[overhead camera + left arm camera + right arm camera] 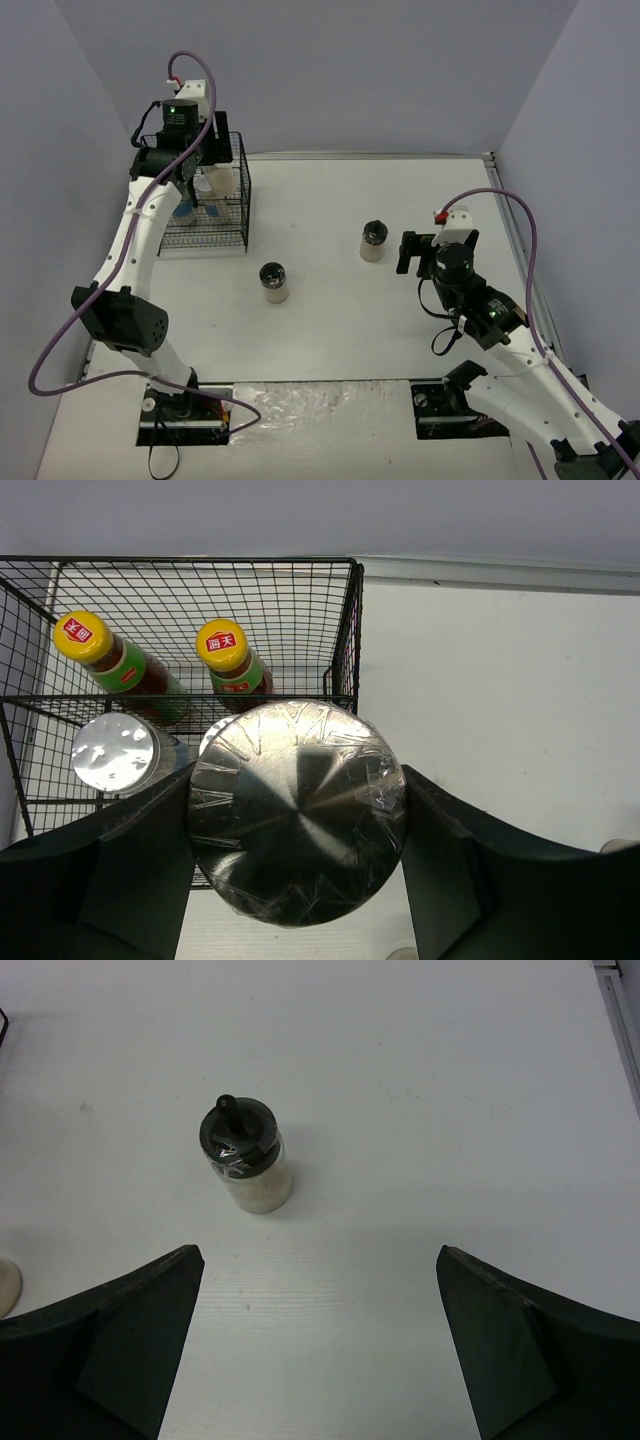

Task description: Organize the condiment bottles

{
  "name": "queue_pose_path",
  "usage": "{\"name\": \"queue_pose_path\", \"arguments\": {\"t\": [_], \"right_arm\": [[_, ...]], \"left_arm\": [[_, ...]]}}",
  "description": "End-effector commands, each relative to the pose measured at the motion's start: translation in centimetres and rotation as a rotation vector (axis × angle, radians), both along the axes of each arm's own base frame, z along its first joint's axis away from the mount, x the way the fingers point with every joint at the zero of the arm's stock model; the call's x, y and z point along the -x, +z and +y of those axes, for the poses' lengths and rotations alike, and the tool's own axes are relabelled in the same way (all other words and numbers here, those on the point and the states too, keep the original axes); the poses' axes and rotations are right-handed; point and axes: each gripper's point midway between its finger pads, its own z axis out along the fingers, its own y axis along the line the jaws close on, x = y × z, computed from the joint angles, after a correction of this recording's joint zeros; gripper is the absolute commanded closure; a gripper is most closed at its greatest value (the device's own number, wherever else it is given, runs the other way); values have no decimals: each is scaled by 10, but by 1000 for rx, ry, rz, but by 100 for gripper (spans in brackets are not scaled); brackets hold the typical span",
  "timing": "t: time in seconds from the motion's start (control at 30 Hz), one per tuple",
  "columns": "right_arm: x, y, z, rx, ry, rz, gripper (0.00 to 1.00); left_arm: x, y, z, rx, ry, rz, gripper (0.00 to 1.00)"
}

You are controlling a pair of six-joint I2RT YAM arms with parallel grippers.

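My left gripper (193, 172) hangs over the black wire rack (238, 212) and is shut on a spice jar with a silver lid (297, 810). In the left wrist view the rack (345, 630) holds two sauce bottles with yellow caps (83, 635) (222, 645) and another silver-lidded jar (113, 752); a further jar shows partly behind the held one. Two spice jars stand on the table: one near the middle (273, 281) and one with a black lid (373, 240) (245, 1155). My right gripper (410, 253) (320, 1345) is open and empty, just right of the black-lidded jar.
The rack stands at the table's far left, against the left wall. A raised rail (520, 240) runs along the table's right edge. The edge of the other table jar (6, 1285) shows at the left of the right wrist view.
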Motion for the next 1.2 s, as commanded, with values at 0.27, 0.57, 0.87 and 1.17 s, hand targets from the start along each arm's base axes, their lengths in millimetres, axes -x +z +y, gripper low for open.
{"name": "queue_pose_path", "arguments": {"t": [0.27,0.57,0.87,1.17], "right_arm": [[-5,7,0,-25,-20,-34,0],[-6,5,1,-23,-15,-26,0],[-7,3,3,-22,-10,-20,0],[-6,5,3,-27,-6,-28,0]], "left_arm": [[-33,49,-4,60,9,-193,100],[-39,29,14,-47,68,-146,100],[-46,14,2,3,34,-132,100],[-56,-19,-11,41,29,-82,100]]}}
